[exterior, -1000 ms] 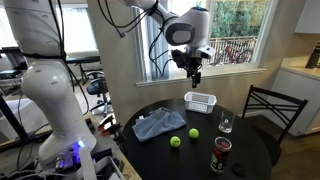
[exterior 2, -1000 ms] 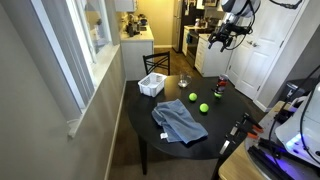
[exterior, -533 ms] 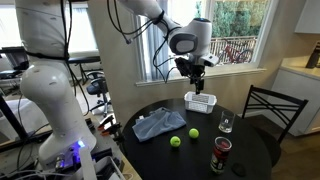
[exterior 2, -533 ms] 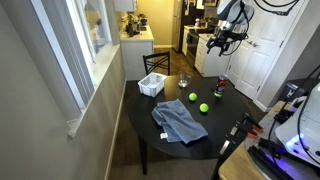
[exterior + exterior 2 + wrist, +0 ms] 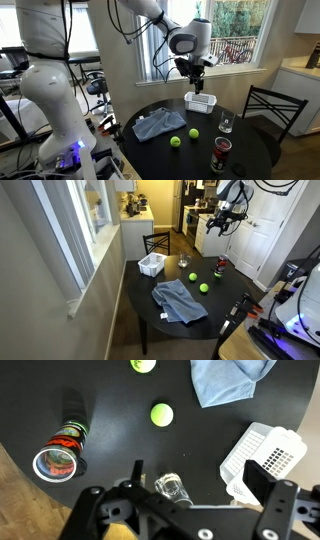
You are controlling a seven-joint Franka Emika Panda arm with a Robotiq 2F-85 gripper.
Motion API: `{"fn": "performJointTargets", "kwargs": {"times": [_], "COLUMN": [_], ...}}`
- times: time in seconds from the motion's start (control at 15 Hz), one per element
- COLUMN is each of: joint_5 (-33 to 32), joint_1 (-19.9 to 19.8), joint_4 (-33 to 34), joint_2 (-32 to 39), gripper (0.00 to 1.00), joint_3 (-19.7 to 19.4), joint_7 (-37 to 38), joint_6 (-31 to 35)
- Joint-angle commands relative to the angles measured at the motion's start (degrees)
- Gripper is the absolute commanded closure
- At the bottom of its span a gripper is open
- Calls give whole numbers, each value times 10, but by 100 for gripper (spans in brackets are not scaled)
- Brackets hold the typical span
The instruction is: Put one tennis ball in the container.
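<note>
Empty gripper [image 5: 195,488] spread wide, high over the round black table [image 5: 100,400], glass [image 5: 172,486] right below, white slotted container [image 5: 262,455] beside it, tennis ball [image 5: 161,414] on bare tabletop apart from the container, second ball [image 5: 144,364] near a blue cloth [image 5: 228,380]

Wrist view: one fuzzy yellow-green tennis ball [image 5: 161,414] rests near the white slotted plastic container [image 5: 262,460], not touching it. I note its twin tennis ball [image 5: 144,364] farther off, at the frame edge. Container upright; both balls outside it.
</note>
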Motion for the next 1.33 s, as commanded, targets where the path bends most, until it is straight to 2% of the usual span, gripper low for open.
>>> {"fn": "performJointTargets", "kwargs": {"times": [0.0, 0.2, 0.47, 0.73, 0.93, 1.27], "joint_5": [-5, -5, 2, -2, -5, -11], "joint_1": [-10, -10, -9, -10, -14, -20], "joint_4": [1, 1, 39, 115, 203, 316], "joint_2": [-1, -1, 60, 168, 280, 398], "gripper": [0, 0, 0, 0, 0, 0], "joint_3": [11, 11, 16, 22, 22, 22], "joint_7": [4, 4, 33, 90, 141, 186], "joint_6": [-1, -1, -10, -15, -14, -33]}}
